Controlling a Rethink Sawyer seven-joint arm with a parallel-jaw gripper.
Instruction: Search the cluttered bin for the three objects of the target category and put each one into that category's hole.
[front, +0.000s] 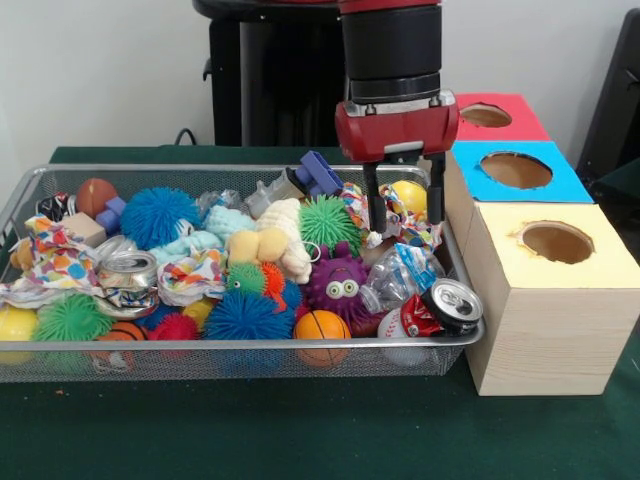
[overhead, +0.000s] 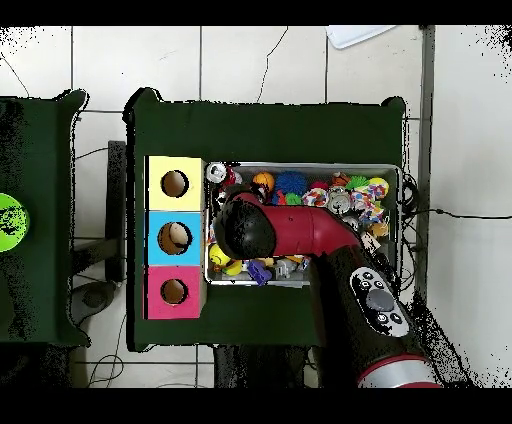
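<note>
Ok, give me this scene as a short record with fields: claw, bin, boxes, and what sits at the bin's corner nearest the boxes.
claw: open, fingers pointing down above the clutter, holding nothing visible
bin: wire mesh bin, crowded with toys
boxes: yellow box, blue box, red box in a row beside the bin, one hole each
corner near boxes: crushed can on its side

Open air rings the claw (front: 405, 190) above the heap, but right beneath its spread fingers toys and a crushed plastic bottle (front: 398, 277) crowd the wire bin (front: 240, 352), while the boxes (front: 553, 300) wall off one side.
</note>
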